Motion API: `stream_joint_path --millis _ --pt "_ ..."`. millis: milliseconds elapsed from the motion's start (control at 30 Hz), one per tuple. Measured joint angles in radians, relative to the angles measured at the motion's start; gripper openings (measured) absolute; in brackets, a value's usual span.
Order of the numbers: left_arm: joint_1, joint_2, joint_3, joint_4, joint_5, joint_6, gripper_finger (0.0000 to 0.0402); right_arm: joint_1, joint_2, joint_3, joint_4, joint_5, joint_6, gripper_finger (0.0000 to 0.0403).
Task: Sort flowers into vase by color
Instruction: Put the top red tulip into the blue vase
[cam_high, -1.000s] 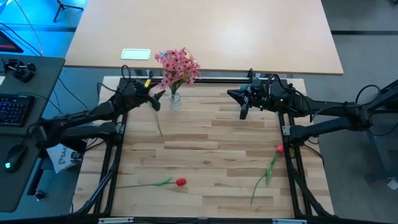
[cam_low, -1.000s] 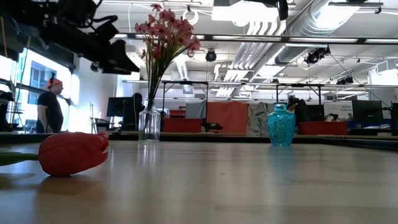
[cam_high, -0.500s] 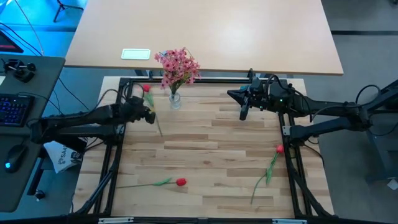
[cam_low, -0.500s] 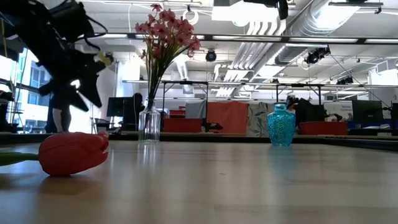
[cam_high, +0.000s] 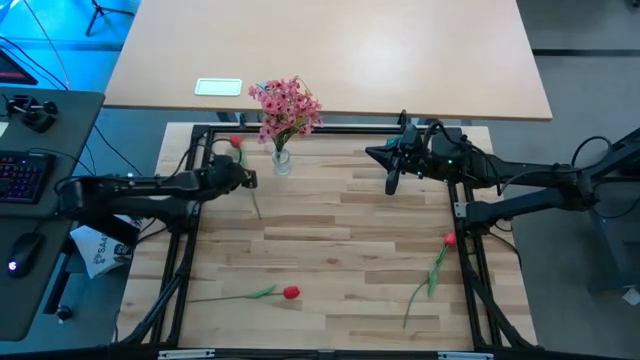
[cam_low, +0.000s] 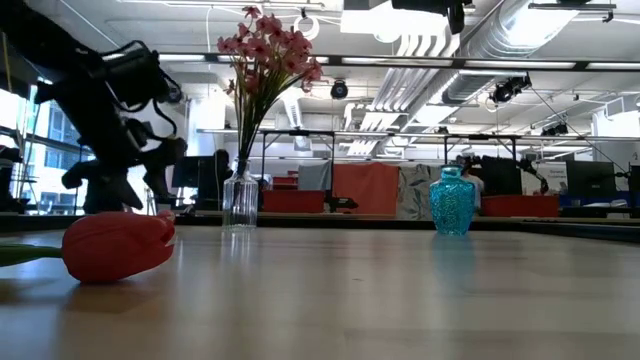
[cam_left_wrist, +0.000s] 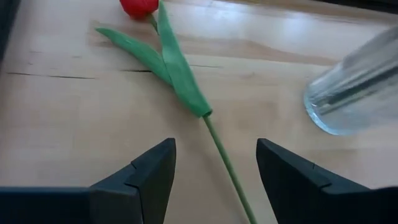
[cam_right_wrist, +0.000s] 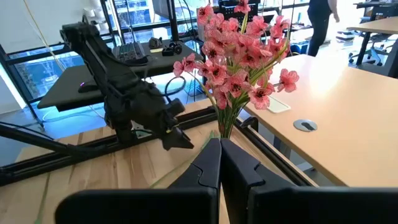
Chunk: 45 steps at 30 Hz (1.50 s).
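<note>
A red tulip (cam_high: 237, 143) lies flat on the table by its far left corner, its thin green stem (cam_left_wrist: 226, 167) running toward the near side. My left gripper (cam_high: 249, 180) is low over that stem and open, one finger on each side of it (cam_left_wrist: 214, 155), touching nothing. Pink blossom sprays (cam_high: 286, 108) stand in a clear glass vase (cam_high: 282, 162) just right of it. Two more red tulips lie on the table, one near the front (cam_high: 290, 293) and one at the right (cam_high: 449, 240). My right gripper (cam_high: 372, 153) hovers shut at the far right (cam_right_wrist: 219, 155).
A blue patterned vase (cam_low: 452, 201) stands at the far side of the table in the low view; the high view shows only a bit of it behind my right gripper. A black frame (cam_high: 190, 240) borders the wooden table. The front tulip's bloom (cam_low: 118, 245) fills the low view's left foreground.
My left gripper has come down from well above the table and drawn back a little toward the left and near edges, tipping from level to pointing down over the far tulip's stem. The tulips and vases have stayed where they were.
</note>
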Motion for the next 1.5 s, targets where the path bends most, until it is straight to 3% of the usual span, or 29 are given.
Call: stream_joint_path --millis 267,533,733,833,1000,1167,1500 --pt "0.131 0.187 0.0 0.12 0.089 0.04 0.0209 0.0 0.0 0.0 -0.011 -0.001 0.0 0.0" --pt "0.18 0.294 0.026 0.205 0.095 0.122 0.02 0.0 0.0 0.0 -0.047 -0.002 0.0 0.0" --pt "0.185 0.356 0.082 0.188 0.09 0.188 0.0117 0.0 0.0 0.0 -0.053 -0.002 0.0 0.0" --pt "0.182 0.345 0.1 0.19 0.136 0.206 0.0078 0.0 0.0 0.0 -0.053 -0.002 0.0 0.0" --pt "0.184 0.331 0.114 0.189 0.157 0.287 0.0056 0.0 0.0 0.0 -0.064 -0.002 0.0 0.0" --pt "0.182 0.325 0.114 0.147 0.203 0.307 0.0006 0.0 0.0 0.0 -0.081 -0.002 0.0 0.0" --pt "0.175 0.192 0.114 0.167 0.159 0.29 0.0079 0.0 0.0 0.0 -0.095 -0.002 0.008 0.0"
